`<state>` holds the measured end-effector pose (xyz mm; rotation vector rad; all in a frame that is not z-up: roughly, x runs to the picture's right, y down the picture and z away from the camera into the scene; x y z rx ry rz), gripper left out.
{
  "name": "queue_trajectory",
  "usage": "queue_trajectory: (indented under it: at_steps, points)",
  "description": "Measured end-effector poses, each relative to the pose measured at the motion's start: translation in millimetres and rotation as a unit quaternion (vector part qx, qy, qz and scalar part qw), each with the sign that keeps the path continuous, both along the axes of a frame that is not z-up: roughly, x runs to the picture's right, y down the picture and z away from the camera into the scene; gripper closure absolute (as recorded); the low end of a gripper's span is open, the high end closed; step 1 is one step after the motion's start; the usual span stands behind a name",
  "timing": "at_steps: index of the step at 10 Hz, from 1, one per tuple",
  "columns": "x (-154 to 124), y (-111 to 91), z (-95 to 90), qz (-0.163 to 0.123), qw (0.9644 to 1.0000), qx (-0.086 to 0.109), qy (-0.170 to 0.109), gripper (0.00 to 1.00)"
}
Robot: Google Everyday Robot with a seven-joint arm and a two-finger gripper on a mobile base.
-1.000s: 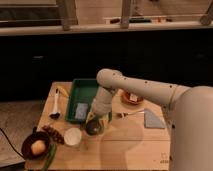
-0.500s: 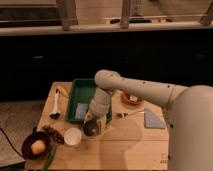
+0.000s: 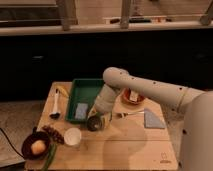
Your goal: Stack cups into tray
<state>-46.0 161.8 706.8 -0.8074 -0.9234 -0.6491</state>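
The dark olive-grey cup [image 3: 94, 124] sits at the tip of my gripper [image 3: 98, 120], just in front of the tray's near right corner. The gripper comes down onto the cup from the upper right and hides part of it. I cannot tell whether the cup rests on the table or is lifted. The white cup [image 3: 73, 136] stands upright on the table, to the left of and nearer than the dark cup. The dark green tray [image 3: 86, 89] lies behind both cups and holds a small grey-blue block [image 3: 81, 111].
An orange-brown bowl [image 3: 132, 96] stands right of the arm, with a fork [image 3: 128, 115] and a flat grey-blue pad [image 3: 152, 119] nearer. A dark bowl with a yellow fruit [image 3: 36, 146] is at the front left. A white utensil [image 3: 55, 105] lies left of the tray.
The arm and gripper have shifted slightly right, and the dark cup has stayed at the gripper's tip. The white cup and the tray have not moved.
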Motion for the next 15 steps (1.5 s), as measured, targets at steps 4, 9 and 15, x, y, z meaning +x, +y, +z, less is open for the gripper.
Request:
queue_trajectory:
  at_steps: [4,9,15]
  points:
    - [-7,-34,14.5,0.022,0.9996,0.004,-0.014,1.0]
    - [-14,-66,39.3,0.055,0.9976,0.002,-0.042,1.0]
    - [-16,-74,75.8,0.11,0.9933,-0.003,-0.033,1.0]
